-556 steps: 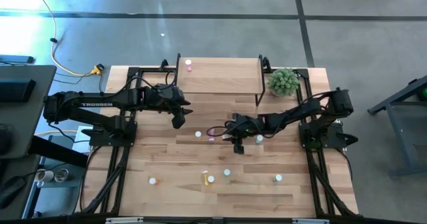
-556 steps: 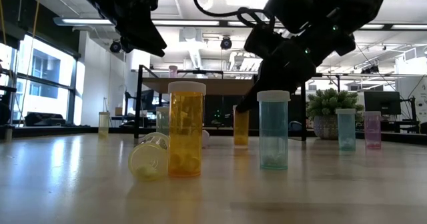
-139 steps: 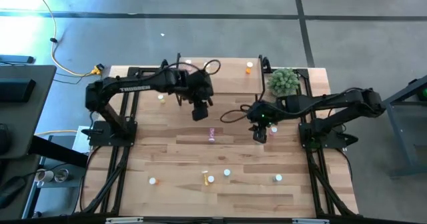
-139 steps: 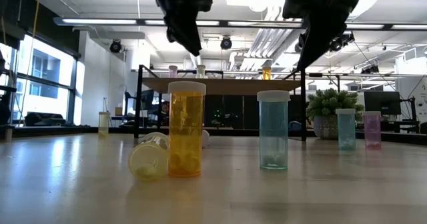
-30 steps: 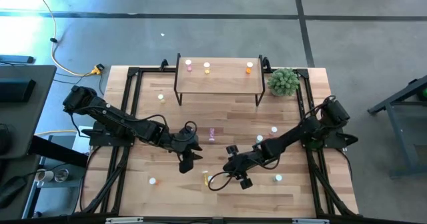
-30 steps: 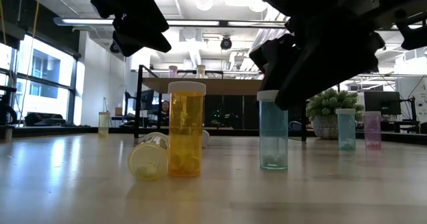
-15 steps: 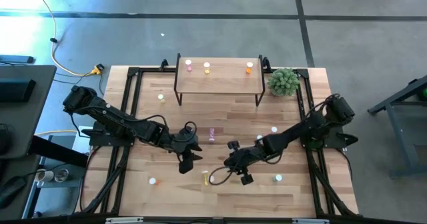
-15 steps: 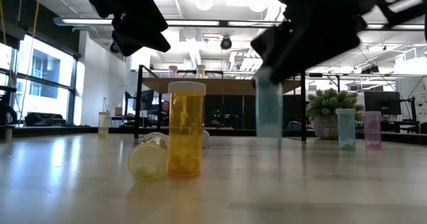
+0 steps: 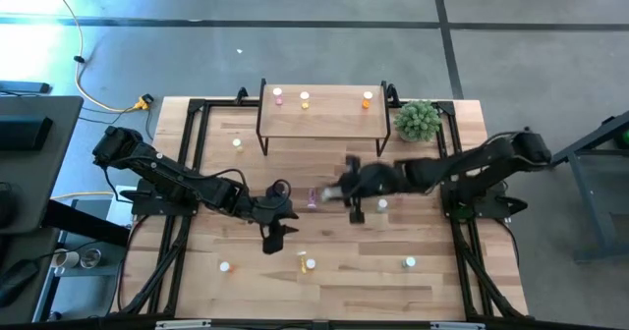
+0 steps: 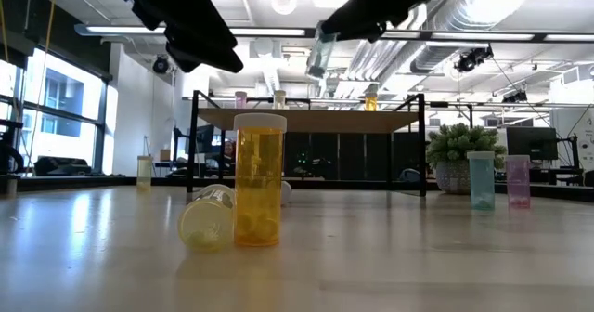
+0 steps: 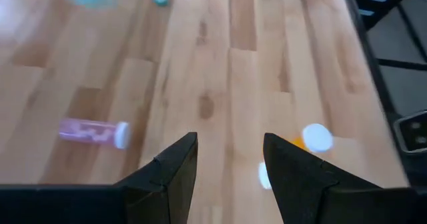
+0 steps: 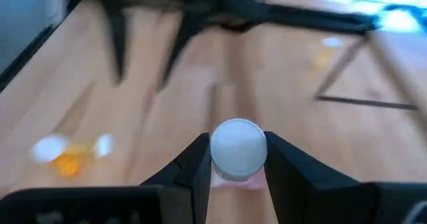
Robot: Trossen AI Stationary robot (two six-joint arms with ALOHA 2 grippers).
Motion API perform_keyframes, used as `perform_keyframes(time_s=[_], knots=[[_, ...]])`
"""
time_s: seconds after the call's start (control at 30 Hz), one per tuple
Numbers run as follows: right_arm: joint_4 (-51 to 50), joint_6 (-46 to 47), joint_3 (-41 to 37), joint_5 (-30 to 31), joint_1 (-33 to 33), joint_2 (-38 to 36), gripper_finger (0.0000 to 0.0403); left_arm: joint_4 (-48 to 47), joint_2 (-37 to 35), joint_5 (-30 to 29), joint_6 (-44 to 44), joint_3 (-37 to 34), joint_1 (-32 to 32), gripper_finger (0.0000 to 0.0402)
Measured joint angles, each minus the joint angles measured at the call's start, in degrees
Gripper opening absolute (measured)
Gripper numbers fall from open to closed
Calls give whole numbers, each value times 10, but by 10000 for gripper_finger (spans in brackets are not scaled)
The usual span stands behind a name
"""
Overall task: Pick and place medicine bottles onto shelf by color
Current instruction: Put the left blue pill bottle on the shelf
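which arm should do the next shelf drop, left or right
Right. The right gripper is shut on a white-capped bottle, lifted off the table and mid-table, nearer the shelf. The left gripper is open and empty, low over the table's front half near the orange bottle.

Right tool (image 12: 239, 159) hangs raised mid-surface, fingers clamped on a load; left tool (image 11: 227, 159), fingers apart, hovers low nearby.
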Motion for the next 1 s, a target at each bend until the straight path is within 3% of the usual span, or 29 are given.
perform_keyframes(time_s=[0.3, 0.53, 0.77, 1.0], knots=[[24, -31, 10, 2, -132, -55, 105, 0, 0, -19, 10, 0, 5, 161], [-68, -70, 120, 2, -229, -45, 105, -9, 0, -19, 13, 0, 5, 161], [-176, -52, 239, 1, -314, 5, 105, -16, 0, -72, 72, 0, 5, 161], [-279, -43, 324, -7, -343, 88, 105, -13, 0, -120, 140, 0, 32, 161]])
